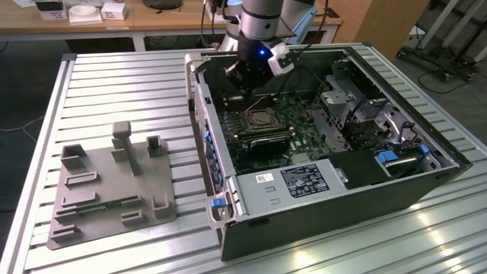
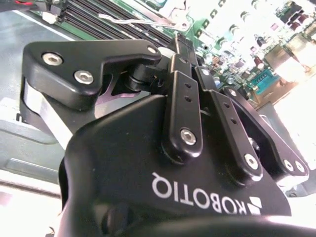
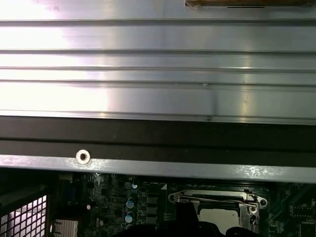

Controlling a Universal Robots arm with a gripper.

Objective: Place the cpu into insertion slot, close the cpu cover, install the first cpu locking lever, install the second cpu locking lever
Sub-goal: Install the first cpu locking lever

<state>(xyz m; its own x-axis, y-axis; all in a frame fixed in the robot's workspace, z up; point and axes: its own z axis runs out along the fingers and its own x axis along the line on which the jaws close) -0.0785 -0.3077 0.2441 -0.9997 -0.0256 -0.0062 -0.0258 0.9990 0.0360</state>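
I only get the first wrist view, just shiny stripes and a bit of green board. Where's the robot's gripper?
Observer: In the exterior view the gripper hangs inside the open computer case, close to the insertion slot.
Operator: Is anything else on the table?
Observer: Yes, a grey holder tray with upright blocks sits on the table, at the exterior view's left of the case.

Slatted metal table [image 1: 114, 80] carries open computer case [image 1: 320, 228], grey fixture plate [image 1: 99, 197]
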